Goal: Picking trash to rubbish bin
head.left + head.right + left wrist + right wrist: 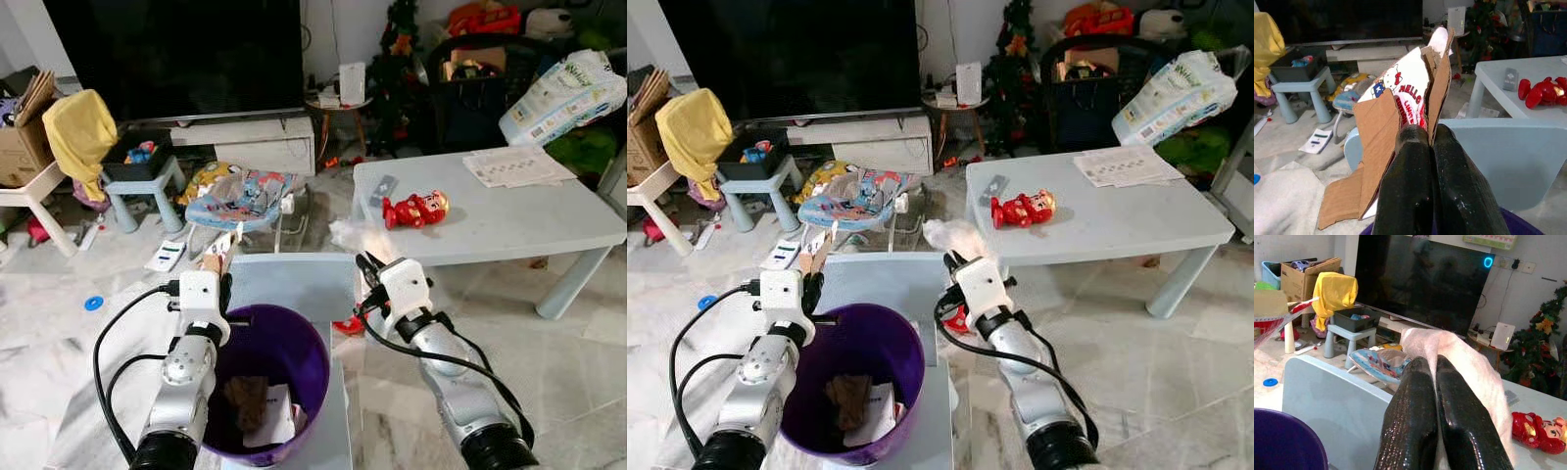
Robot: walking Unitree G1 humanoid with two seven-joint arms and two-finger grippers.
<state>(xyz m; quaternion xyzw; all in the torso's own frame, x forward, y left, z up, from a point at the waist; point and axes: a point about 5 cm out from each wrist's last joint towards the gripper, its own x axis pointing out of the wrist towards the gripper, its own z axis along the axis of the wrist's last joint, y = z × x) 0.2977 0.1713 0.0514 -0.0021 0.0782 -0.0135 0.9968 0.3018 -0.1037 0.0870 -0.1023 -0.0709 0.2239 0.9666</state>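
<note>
One torn cardboard piece (1400,112) clamped in left pincer (217,266) above far rim of one purple bin (312,345), one crumpled white wrapper (359,237) clamped in right pincer (369,264) beside bin, two scraps inside.

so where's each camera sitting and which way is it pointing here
Left eye view: on the head, looking forward and down at the purple bin, both silver arms and the grey table.
Right eye view: the head's other eye, same scene, bearing the red toy.
Left wrist view: along the left hand, shut on torn cardboard, facing the TV.
Right wrist view: along the right hand, shut on a white plastic bag.
Both wrist views share the TV and the red toy.
</note>
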